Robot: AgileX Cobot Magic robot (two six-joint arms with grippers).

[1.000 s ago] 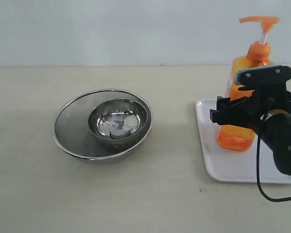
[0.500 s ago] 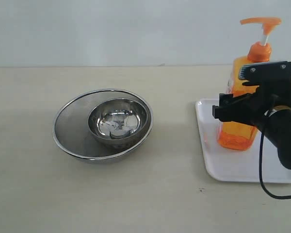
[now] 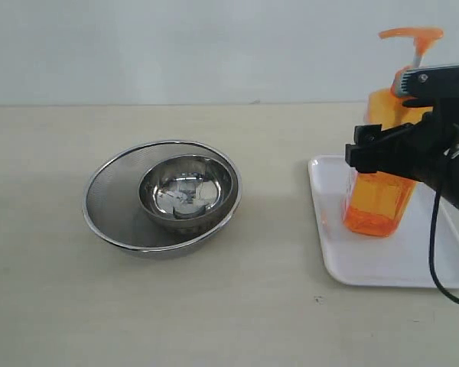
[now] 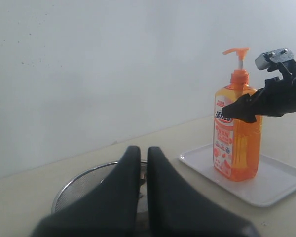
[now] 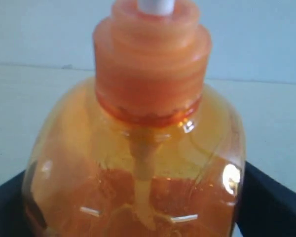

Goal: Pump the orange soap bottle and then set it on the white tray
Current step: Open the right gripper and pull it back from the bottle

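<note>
**Bottle is on the tray; the risk is tipping it as I let go**

The bottle (image 3: 376,206) stands upright on the tray (image 3: 367,271), toward its bowl-side edge. It is tall and narrow-footed, so my worry is a snag. If one pad drags on its shoulder, or a finger catches the collar under the pump head (image 3: 411,34) as I pull clear, the bottle could rock over or skid off the rim.

My right gripper (image 3: 390,122) sits level at shoulder height, reaching in from the tray side. Its jaws are spread wide, one on each side of the bottle. My left gripper (image 4: 143,150) is held high near the bowls (image 3: 162,197), jaws pressed together and empty.
</note>
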